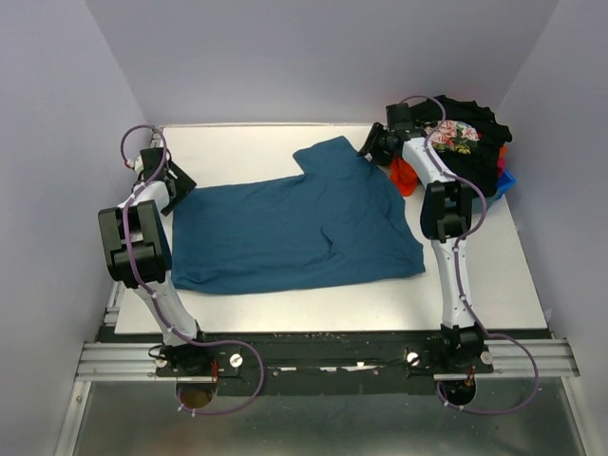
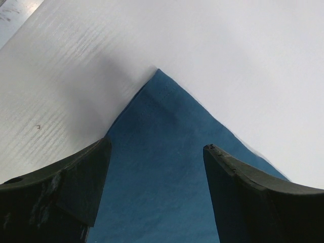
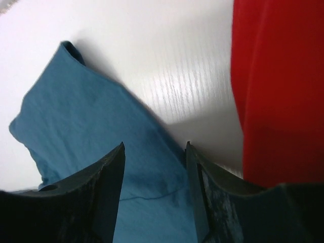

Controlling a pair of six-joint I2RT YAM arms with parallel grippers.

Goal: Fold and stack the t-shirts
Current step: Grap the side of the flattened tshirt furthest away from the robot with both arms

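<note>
The teal-blue t-shirt (image 1: 294, 228) lies spread flat across the middle of the table. My left gripper (image 1: 177, 186) is open over its far left corner, and that cloth corner (image 2: 157, 192) shows flat between the fingers of the left gripper (image 2: 157, 146). At the shirt's far right sleeve, my right gripper (image 1: 372, 147) is closing; its wrist view shows the teal sleeve (image 3: 86, 111) lying under the right gripper (image 3: 154, 145). The black floral t-shirt (image 1: 465, 133) tops a heap at the back right, over the orange-red one (image 1: 404, 176) and the bright blue one (image 1: 506, 180).
The orange-red cloth (image 3: 278, 86) lies close to the right of my right fingers. White walls close in the table on the left, back and right. A bare table strip (image 1: 313, 304) runs in front of the teal shirt.
</note>
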